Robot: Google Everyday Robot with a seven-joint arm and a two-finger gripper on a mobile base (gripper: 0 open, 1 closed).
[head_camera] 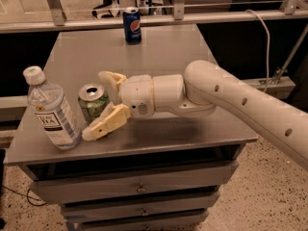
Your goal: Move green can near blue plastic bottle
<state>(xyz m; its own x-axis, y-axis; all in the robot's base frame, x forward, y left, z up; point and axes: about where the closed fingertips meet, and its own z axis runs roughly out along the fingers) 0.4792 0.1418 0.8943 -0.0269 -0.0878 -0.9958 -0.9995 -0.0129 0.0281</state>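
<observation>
green can [91, 99] is seen upright just beside blue plastic bottle [50, 113] on table [159, 57]
the can is flanked by the gripper [95, 105], its fingers [108, 123] spread wide, not clamped.

Cream gripper [95, 106] around pale-green can [92, 94]; bottle [50, 114] label white-blue.

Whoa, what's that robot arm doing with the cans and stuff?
The robot's gripper is at the green can, right beside the blue plastic bottle near the front of the gray table. So the can is already close to the bottle. A Pepsi can stands alone at the table's far edge.
</observation>
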